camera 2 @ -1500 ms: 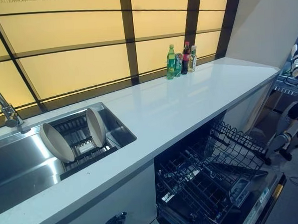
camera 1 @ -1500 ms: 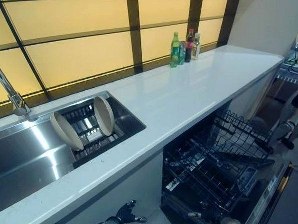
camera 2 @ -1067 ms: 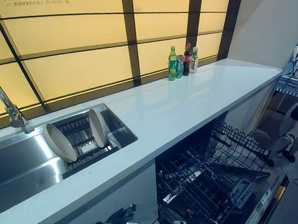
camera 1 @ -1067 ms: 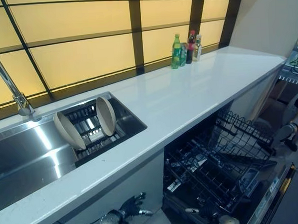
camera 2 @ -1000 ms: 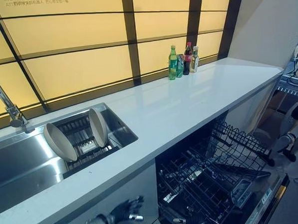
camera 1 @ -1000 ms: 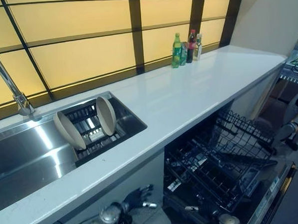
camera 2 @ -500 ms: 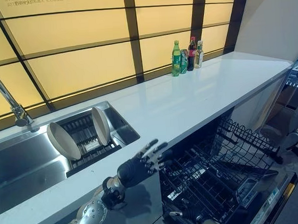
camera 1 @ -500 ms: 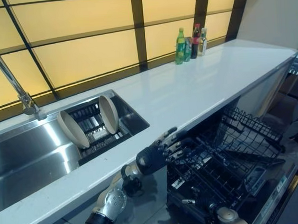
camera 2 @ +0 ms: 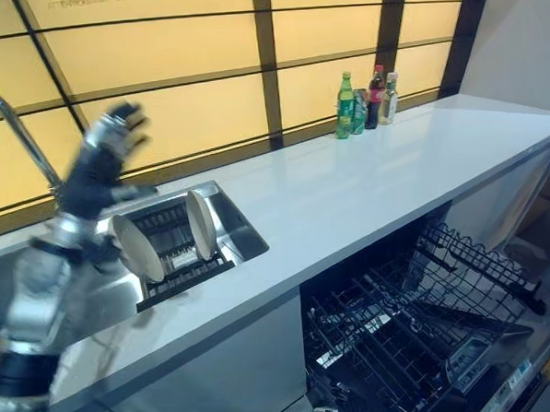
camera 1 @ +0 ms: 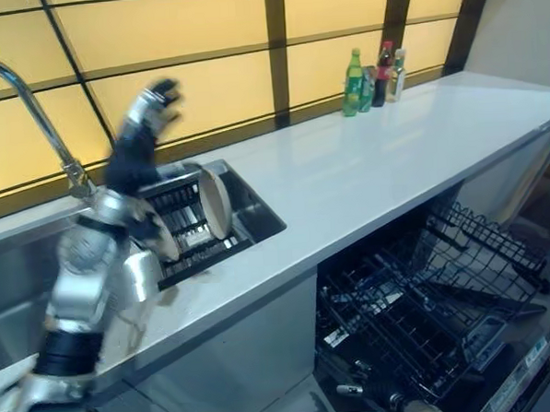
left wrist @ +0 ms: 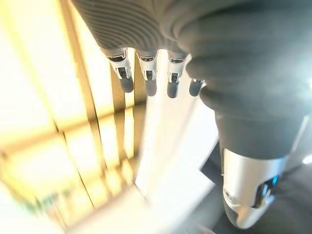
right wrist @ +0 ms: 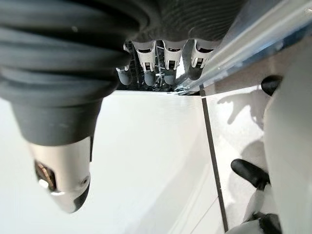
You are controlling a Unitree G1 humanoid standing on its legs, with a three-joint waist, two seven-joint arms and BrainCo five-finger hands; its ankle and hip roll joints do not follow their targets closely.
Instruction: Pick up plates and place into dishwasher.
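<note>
Table [camera 1: 365,155] in white is seen running along yellow panels, with a steel sink [camera 2: 239,228] set into it and an open dishwasher [camera 2: 419,318] below, its racks pulled out. Two plates [camera 2: 199,225] are stood on edge in a rack inside the sink. Three bottles [camera 2: 364,100] are grouped at the table's far end. The left hand [camera 1: 146,120] is raised above the sink, fingers spread, holding nothing. The right hand [right wrist: 161,63] is hung by the open dishwasher, fingers relaxed and empty.

A kitchen: steel sink [camera 2: 40,301] (tap above), white worktop [camera 2: 366,178], open dishwasher [camera 2: 420,328]
</note>
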